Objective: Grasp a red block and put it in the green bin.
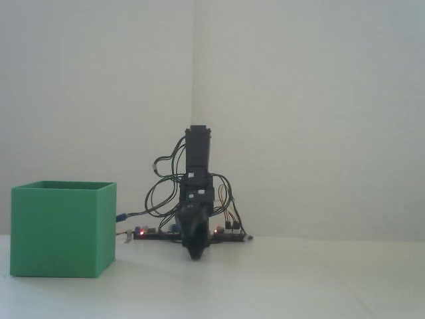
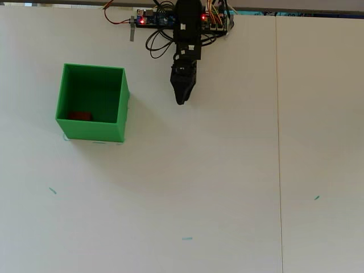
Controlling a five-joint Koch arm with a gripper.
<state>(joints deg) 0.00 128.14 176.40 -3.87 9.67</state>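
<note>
White table and bare wall surround us, the red block already lying inside the green bin at the overhead view's left, so with our gripper, jaws pressed together and empty, little could go wrong except knocking the bin.

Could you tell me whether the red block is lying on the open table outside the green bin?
No, the overhead view shows the red block on the floor inside the green bin, near its front wall.
</note>
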